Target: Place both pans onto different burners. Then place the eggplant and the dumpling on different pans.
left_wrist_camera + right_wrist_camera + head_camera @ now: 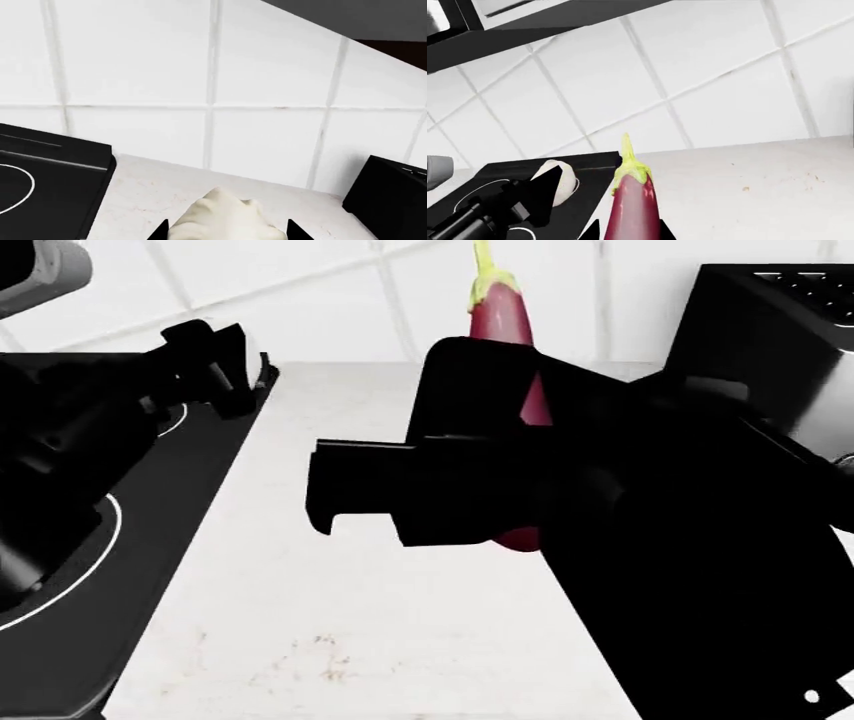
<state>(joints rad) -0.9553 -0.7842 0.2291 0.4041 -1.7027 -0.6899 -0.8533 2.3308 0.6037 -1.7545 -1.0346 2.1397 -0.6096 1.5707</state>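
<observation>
My right gripper (630,232) is shut on the dark-purple eggplant (634,200), whose green stem tip points toward the tiled wall. In the head view the eggplant (505,315) sticks out above my right wrist. My left gripper (227,231) is shut on the off-white pleated dumpling (223,217), held between both black fingertips above the counter beside the cooktop (53,170). The right wrist view shows the dumpling (560,181) in the left gripper over the cooktop's edge. A white burner ring (114,530) shows on the cooktop. Both pans are out of view.
A black boxy appliance (761,320) stands at the back right of the speckled white counter (347,620); it also shows in the left wrist view (387,200). The white tiled wall (213,75) is close behind. A dark hood or cabinet edge (527,20) hangs overhead.
</observation>
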